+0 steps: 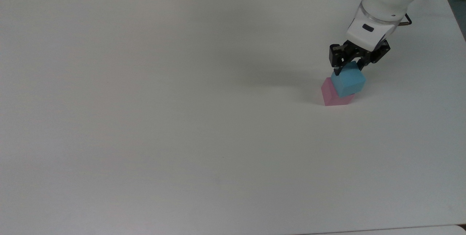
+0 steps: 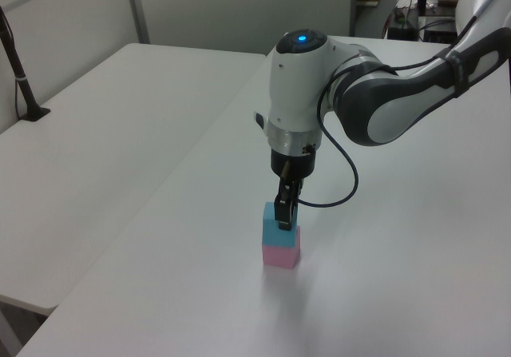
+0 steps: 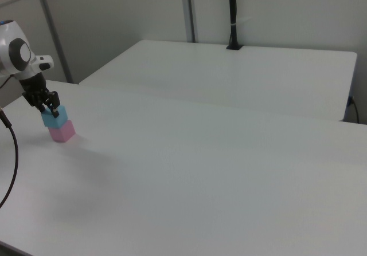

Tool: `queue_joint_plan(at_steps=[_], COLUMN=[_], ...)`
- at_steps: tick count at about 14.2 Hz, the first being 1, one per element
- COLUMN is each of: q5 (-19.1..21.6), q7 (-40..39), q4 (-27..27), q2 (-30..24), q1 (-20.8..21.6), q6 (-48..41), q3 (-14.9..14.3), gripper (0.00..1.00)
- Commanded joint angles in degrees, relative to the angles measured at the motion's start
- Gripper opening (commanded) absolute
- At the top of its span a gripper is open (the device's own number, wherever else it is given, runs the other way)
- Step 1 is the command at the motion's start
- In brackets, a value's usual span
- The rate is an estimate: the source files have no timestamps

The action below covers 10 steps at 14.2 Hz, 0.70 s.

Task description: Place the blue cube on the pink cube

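Matte blue cube (sharp-edged) sits atop matte pink cube.

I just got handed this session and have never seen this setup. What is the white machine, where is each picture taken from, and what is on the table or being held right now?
The white machine is a single robot arm whose tip carries a black two-finger gripper. Three fixed cameras watch it: the top view looks down on the white table, while the left view and the right view look across it from opposite sides. Only two things lie on this table: a pink cube resting on the surface and a blue cube sitting on top of it. The fingers stand on either side of the blue cube and appear closed on it, so it looks placed but not yet released. In the top view the stack is near the top view's right edge. A second table shows behind in both side views.
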Motion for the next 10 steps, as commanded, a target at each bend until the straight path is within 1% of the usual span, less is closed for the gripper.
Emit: queue_joint_plan(at_steps=[1,4,6,7,9,10], q5=[-3.0,-3.4,-2.8,-2.7,-2.4,-1.3], q7=[3.2,3.3,3.3,3.2,3.0,2.9], q4=[0.8,0.8,0.7,0.5,-0.8,-0.9], q2=[0.6,-0.3,-3.1,-4.8,-8.7,-10.8], q1=[1.2,1.1,0.5,-0.2,-3.0,-4.6], q6=[0.2,-0.1,-0.5,-1.1,-4.7,-6.2], q3=[-1.1,-1.2,-1.3,-1.4,-1.3,-1.3], gripper=[1.00,1.00,1.00,1.00,1.00,1.00])
